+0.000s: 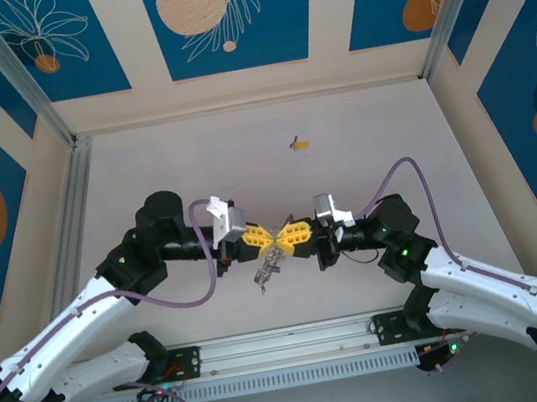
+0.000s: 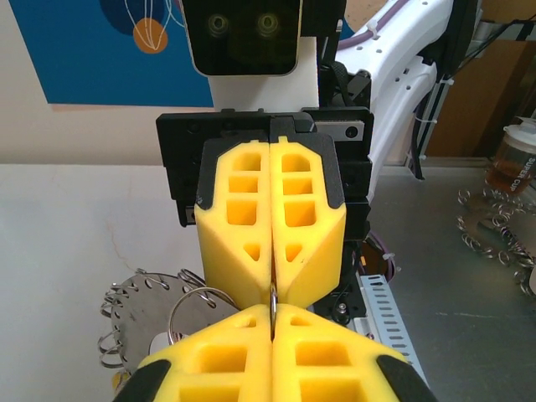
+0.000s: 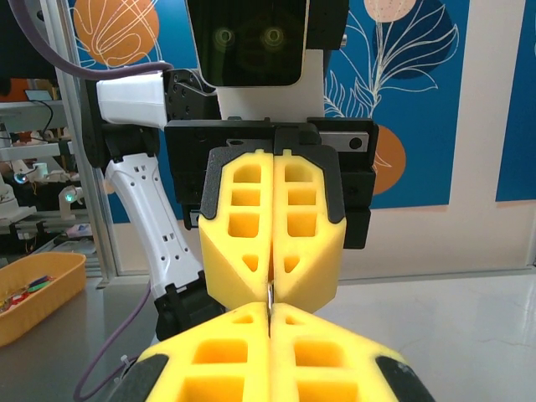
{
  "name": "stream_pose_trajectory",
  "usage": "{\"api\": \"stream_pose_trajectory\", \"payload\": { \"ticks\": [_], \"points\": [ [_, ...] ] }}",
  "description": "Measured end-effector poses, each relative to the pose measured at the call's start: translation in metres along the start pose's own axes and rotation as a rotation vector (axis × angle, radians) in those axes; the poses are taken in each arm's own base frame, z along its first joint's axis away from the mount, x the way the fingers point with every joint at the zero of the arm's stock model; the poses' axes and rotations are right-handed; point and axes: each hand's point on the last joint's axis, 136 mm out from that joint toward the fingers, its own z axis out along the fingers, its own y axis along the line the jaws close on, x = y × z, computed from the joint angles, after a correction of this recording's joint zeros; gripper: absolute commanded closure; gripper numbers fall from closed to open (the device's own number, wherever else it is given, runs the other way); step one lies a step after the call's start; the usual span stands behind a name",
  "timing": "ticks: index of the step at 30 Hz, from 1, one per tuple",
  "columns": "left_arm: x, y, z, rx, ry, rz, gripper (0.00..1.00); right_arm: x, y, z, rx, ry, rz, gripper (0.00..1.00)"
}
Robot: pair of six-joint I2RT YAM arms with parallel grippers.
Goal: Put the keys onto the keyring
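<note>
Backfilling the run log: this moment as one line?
left gripper: shut on rim loop of large flat grey metal keyring | right gripper: shut on same loop, tips meeting | small yellow-tagged key: loose on table

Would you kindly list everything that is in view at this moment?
keyring: one, grey metal, fringed with small rings, below the meeting claw tips.
thin metal piece: one, silvery, pinched where the claw tips meet.
small yellow item: one, possibly a key, alone on the far table.
tray: one, yellow, low left in the right wrist view, small coloured pieces inside.
cup: one, clear, blurred, far right in the left wrist view.
table: one, pale grey.
arms: two, white and black, near edge.
left claw: one, yellow, shut.
right claw: one, yellow, shut, tip to tip with the left.
</note>
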Motion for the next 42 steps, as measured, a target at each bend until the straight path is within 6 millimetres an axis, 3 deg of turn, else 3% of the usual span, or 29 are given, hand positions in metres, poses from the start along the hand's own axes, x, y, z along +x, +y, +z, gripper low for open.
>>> {"api": "stream_pose_trajectory", "payload": {
  "ticks": [3, 6, 12, 18, 22, 28, 33, 37, 42],
  "points": [
    [-0.001, 0.0, -0.001, -0.003, -0.003, 0.003, 1.0, 0.0, 0.0, 0.0, 0.001, 0.001, -0.001, 1.0],
    [-0.002, 0.001, -0.003, -0.021, -0.002, 0.008, 1.0, 0.002, -0.001, 0.0, 0.013, 0.007, -0.011, 0.77],
    [0.007, 0.008, -0.004, -0.055, 0.03, -0.01, 1.0, -0.007, 0.006, -0.011, 0.057, 0.005, -0.09, 0.52],
    [0.012, 0.008, -0.007, -0.044, 0.045, -0.021, 1.0, -0.012, -0.004, -0.032, 0.177, 0.021, -0.122, 0.48],
    [0.01, -0.004, -0.01, 0.013, 0.041, -0.01, 1.0, -0.005, -0.033, -0.043, 0.293, 0.054, -0.089, 0.48],
    [-0.012, -0.024, -0.016, 0.12, -0.009, 0.034, 1.0, 0.015, -0.078, -0.057, 0.43, 0.106, 0.019, 0.48],
    [-0.015, -0.034, -0.018, 0.178, -0.024, 0.038, 1.0, 0.024, -0.092, -0.061, 0.472, 0.126, 0.069, 0.47],
    [-0.018, -0.037, -0.018, 0.209, -0.033, 0.04, 1.0, 0.033, -0.115, -0.064, 0.541, 0.16, 0.125, 0.36],
    [-0.021, -0.036, -0.016, 0.221, -0.036, 0.039, 1.0, 0.042, -0.171, -0.079, 0.716, 0.217, 0.249, 0.27]
  ]
}}
